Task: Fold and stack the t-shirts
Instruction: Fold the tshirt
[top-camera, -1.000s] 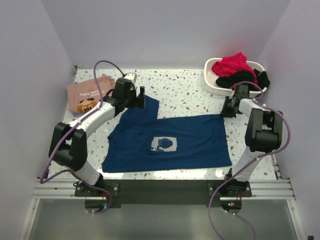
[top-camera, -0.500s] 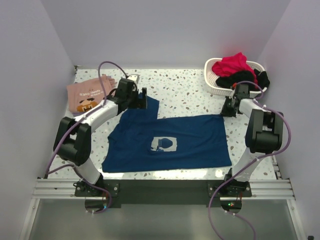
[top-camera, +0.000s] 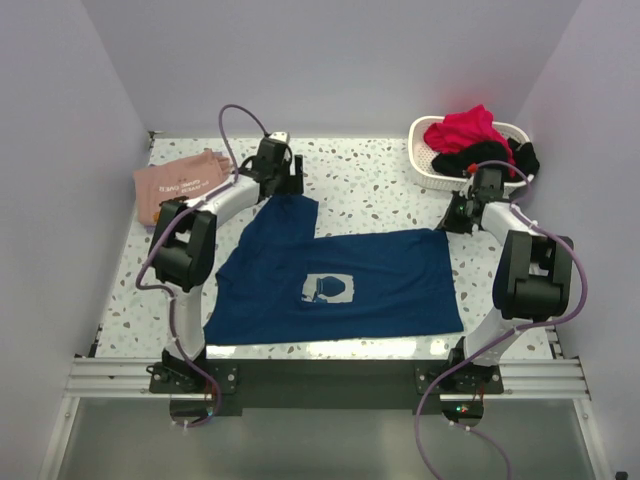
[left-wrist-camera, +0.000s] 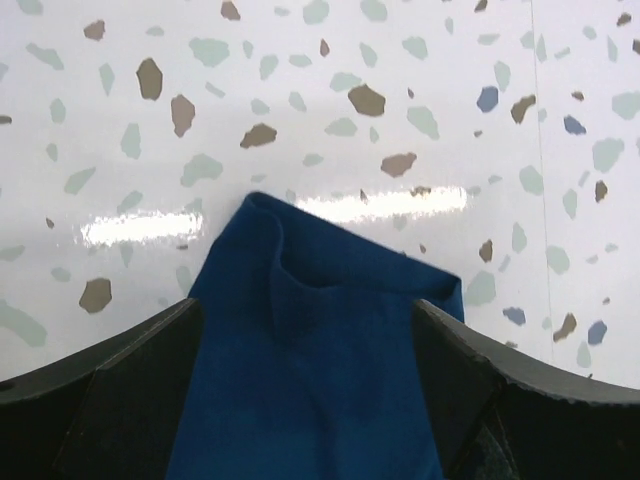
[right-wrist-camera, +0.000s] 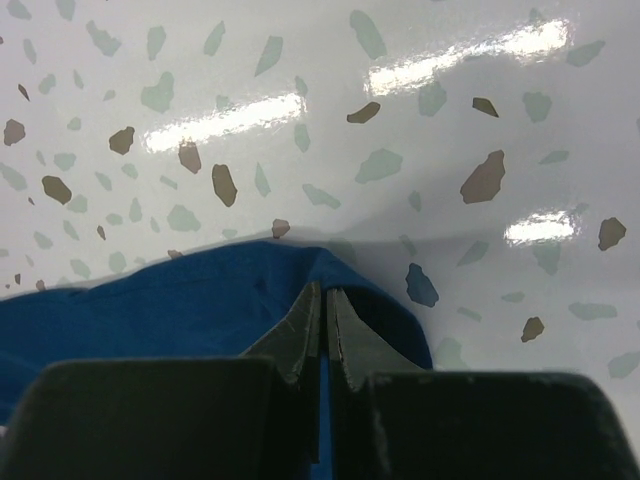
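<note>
**A:** How is the right gripper (right-wrist-camera: 321, 292) set?

**B:** Its jaws are pressed almost together. The edge of the dark blue t-shirt (right-wrist-camera: 150, 300) is pinched between them, at the shirt's far right corner, near the white basket (top-camera: 420, 160).

**A:** And the left gripper (left-wrist-camera: 305, 310)?

**B:** Its jaws are spread wide and nothing is clamped. A rumpled tip of the same shirt is seen lying on the speckled table (left-wrist-camera: 300, 100) between the fingers (left-wrist-camera: 130, 390), at the shirt's far left corner.

**A:** Where is the shirt laid?

**B:** It is spread flat across the middle of the table, print upward. The salmon-pink t-shirt (top-camera: 170, 185) is laid at the far left, apart from it. In the basket, red and black cloth is heaped.
</note>
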